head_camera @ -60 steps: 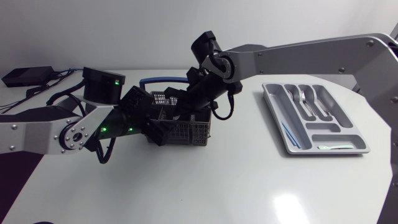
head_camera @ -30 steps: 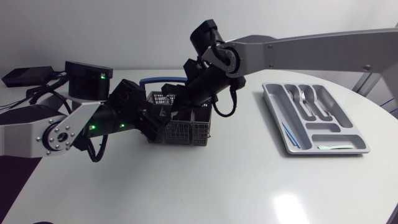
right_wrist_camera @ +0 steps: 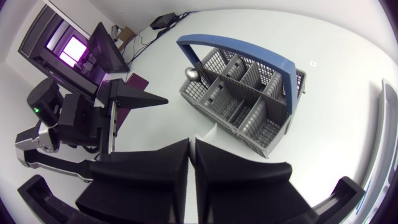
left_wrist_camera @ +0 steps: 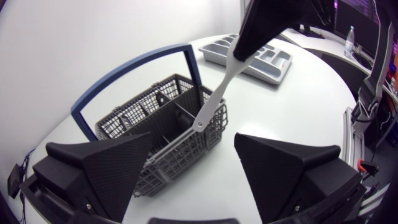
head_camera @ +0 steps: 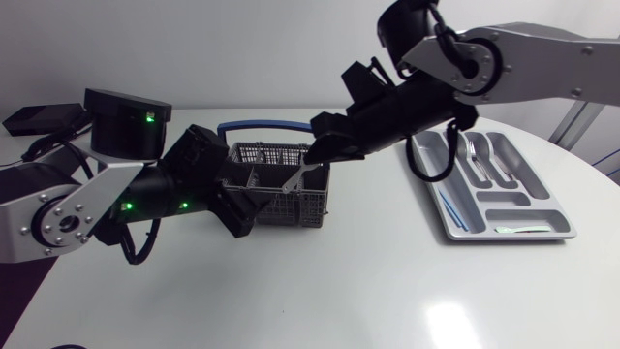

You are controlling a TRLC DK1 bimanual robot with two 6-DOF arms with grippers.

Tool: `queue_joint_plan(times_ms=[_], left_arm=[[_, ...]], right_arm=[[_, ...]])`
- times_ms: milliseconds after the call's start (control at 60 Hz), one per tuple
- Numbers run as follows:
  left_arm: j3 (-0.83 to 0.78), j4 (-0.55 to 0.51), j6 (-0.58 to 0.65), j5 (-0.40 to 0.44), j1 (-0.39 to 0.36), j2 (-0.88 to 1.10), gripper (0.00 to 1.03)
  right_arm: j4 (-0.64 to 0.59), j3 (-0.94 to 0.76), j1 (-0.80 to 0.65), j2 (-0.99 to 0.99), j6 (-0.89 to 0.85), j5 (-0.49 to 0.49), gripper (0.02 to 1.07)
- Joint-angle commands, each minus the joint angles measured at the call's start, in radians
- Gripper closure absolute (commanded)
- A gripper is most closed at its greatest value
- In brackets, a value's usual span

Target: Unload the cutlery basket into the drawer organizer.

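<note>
Checking for print first: we find only a tiny dark mark (right_wrist_camera: pixel 313 63) on the table (head_camera: pixel 339 291), too small to read. Green lights glow on the left arm (head_camera: pixel 97 194).

The right gripper (head_camera: pixel 312 165) is pinched tight on a pale grey utensil (head_camera: pixel 295 179), with only a slim gap between its fingers (right_wrist_camera: pixel 155 168). The grip point is hidden in every view. The utensil slants down from it, with its lower end at the top rim of the cutlery basket (head_camera: pixel 281 199). We cannot tell whether the end touches the rim. From the right wrist only a pale, flat bit of it shows, so the utensil type is unclear.

The left gripper (head_camera: pixel 237 199) is spread wide and holds nothing. The basket sits just ahead of its fingers (left_wrist_camera: pixel 118 165), and we cannot tell whether they make contact. The blue handle (head_camera: pixel 257 124) stands upright over the grey mesh, and the compartments seen from the wrists look bare but for one piece with a rounded silver end.

The drawer organizer (head_camera: pixel 504 237) lies well apart from the basket, under the right arm. A few silver pieces (head_camera: pixel 475 155) lie in its far slots, their kinds hard to make out. It is cut off at the edge of the right wrist view and partly blocked by the right gripper in the left wrist view.
</note>
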Motion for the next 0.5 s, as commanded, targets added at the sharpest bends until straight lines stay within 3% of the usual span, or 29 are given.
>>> queue_joint_plan(times_ms=[0,200,483], left_arm=[[0.006,-0.041,0.029,0.025,-0.025,-0.013,0.11],[0.046,-0.121,0.073,0.058,-0.120,-0.019,0.11],[0.096,-0.210,0.115,0.193,-0.180,0.010,0.11]], right_arm=[[-0.029,-0.060,-0.030,-0.062,-0.066,-0.032,1.01],[-0.095,-0.138,-0.073,-0.180,-0.172,-0.096,1.01],[-0.158,-0.268,-0.080,-0.274,-0.316,-0.170,1.01]])
